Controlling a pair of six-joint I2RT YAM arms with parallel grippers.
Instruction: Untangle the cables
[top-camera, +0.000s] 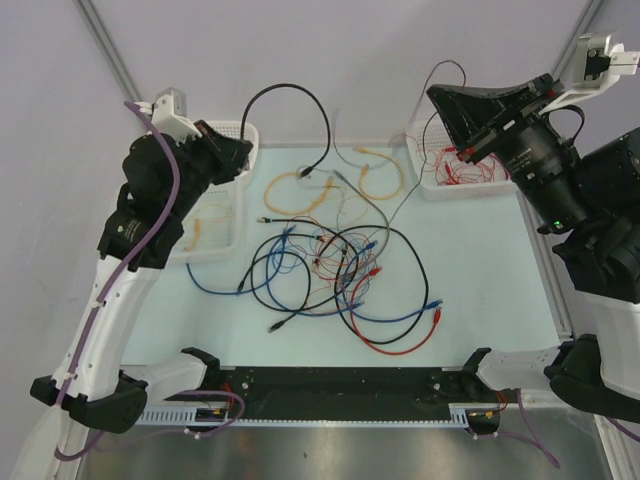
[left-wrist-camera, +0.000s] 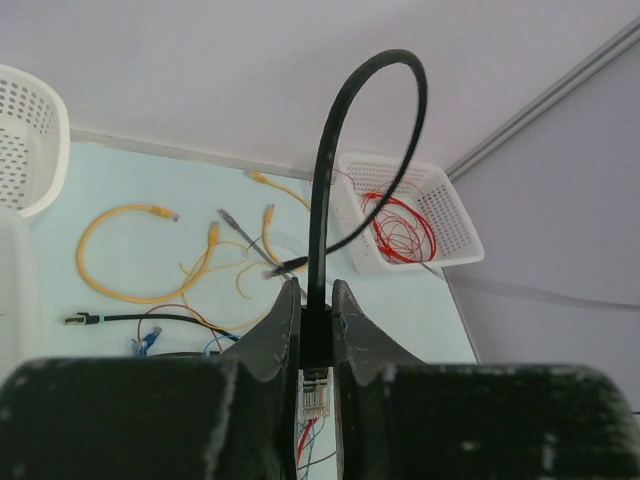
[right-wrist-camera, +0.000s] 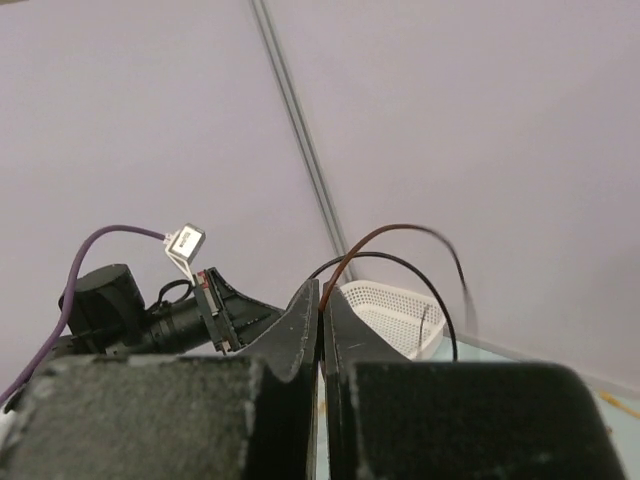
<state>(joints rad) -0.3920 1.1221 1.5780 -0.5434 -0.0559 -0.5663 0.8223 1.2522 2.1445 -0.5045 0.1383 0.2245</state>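
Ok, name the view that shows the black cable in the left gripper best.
Left wrist view: the black cable stands clamped in the left gripper, plug end showing between the fingers, arching overhead. The top view shows most of its loop, but small. The right wrist view does not clearly show it.

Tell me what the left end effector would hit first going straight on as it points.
Past the black cable it grips, probably the basket holding red wires; depth unclear.
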